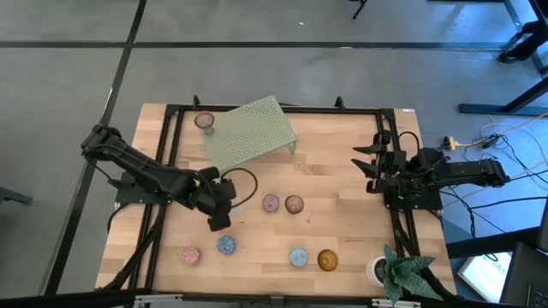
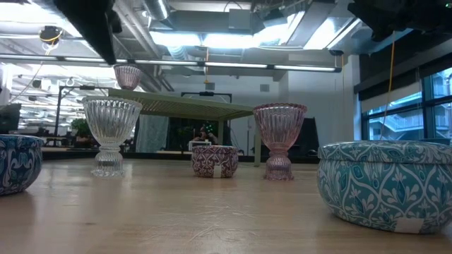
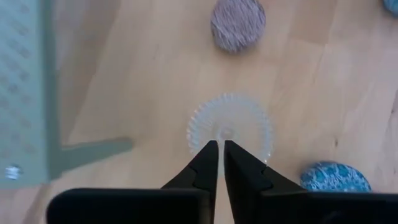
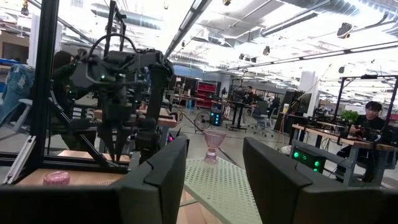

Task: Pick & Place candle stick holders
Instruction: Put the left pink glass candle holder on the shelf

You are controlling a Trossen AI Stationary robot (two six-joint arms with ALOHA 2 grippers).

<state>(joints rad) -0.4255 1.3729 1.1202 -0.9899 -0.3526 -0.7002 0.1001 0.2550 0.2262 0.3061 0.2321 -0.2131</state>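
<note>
The left pincer (image 3: 219, 147) is clenched almost tight, with nothing visibly between its fingers. It hangs left of centre in the high view, over a clear cup (image 3: 249, 118). In the low view that cup stands on the table (image 1: 342, 231) with the dark arm above it, apparently apart from its rim.

Just beyond lie a mauve cup (image 1: 271, 203) and a brown cup (image 1: 294, 204). Along the lower edge sit a pink cup (image 1: 190, 255), two blue cups (image 1: 226, 245) and an amber cup (image 1: 327, 259).

Only one cup (image 1: 205, 121) stands on the rack (image 1: 253, 133), upper left. If the rack is the goal, the job has barely begun, with seven cups left.

The right pincer (image 4: 214, 180) waits released and empty at the right edge.
</note>
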